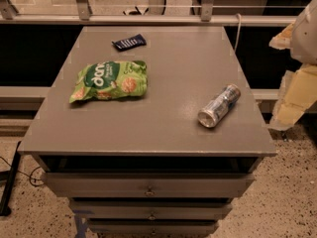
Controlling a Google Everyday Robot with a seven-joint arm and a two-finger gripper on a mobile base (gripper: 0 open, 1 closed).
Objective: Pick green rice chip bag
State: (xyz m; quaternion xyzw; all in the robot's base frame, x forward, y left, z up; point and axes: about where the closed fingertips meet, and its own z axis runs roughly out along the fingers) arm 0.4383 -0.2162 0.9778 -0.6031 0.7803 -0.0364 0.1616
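The green rice chip bag (110, 80) lies on the bench (163, 128), centre left. The hand (296, 90) is far right; it is open and empty.

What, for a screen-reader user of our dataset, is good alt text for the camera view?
A green rice chip bag lies flat on the left of a grey cabinet top, a silver can on its side at right, a small dark-blue wrapper near the back. The gripper is beyond the cabinet's right edge, apart from the bag.
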